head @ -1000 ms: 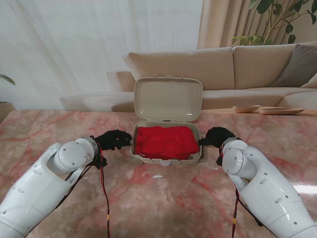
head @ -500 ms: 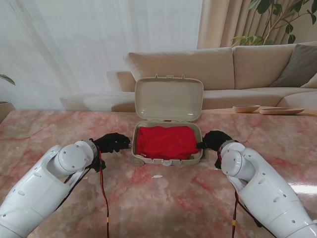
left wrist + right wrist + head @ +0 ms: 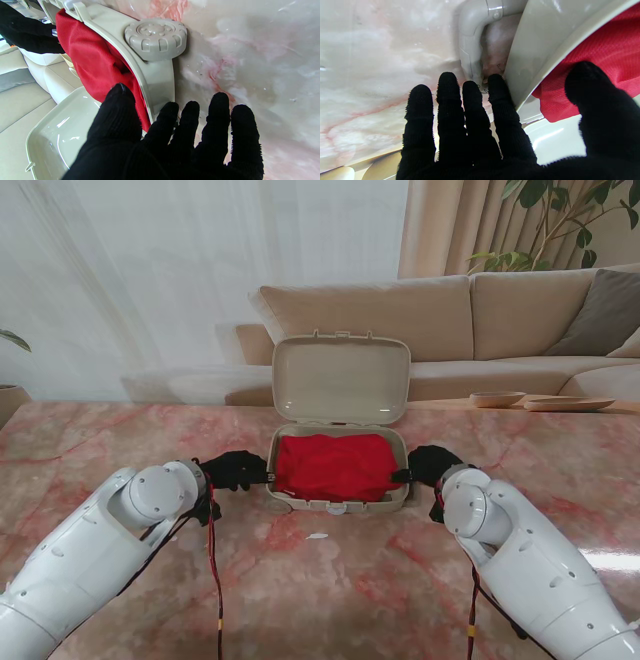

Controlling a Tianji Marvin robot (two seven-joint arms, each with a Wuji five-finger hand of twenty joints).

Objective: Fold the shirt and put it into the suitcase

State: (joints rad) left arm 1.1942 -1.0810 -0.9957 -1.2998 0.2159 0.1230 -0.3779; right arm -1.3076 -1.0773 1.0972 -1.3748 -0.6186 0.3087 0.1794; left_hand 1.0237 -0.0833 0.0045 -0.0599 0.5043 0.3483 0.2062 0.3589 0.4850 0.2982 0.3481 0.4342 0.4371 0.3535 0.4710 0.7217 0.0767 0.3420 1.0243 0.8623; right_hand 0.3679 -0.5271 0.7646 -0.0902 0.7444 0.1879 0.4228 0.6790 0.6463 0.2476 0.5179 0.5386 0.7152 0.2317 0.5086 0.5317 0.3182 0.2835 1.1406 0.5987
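Both robot hands have slid nearer to me and inward since a second ago, closing on the case's side walls. Folded, the red shirt [image 3: 335, 466] lies inside the open suitcase [image 3: 337, 502], its long axis running left to right, lid upright behind it. That case sits squarely between the hands, about equally near each. Left robot hand [image 3: 235, 470] has its fingers spread along the left wall by a wheel [image 3: 155, 38], thumb over the rim — holding nothing. Right robot hand [image 3: 430, 463] mirrors it, spread against the right wall on the bench [image 3: 330, 580].
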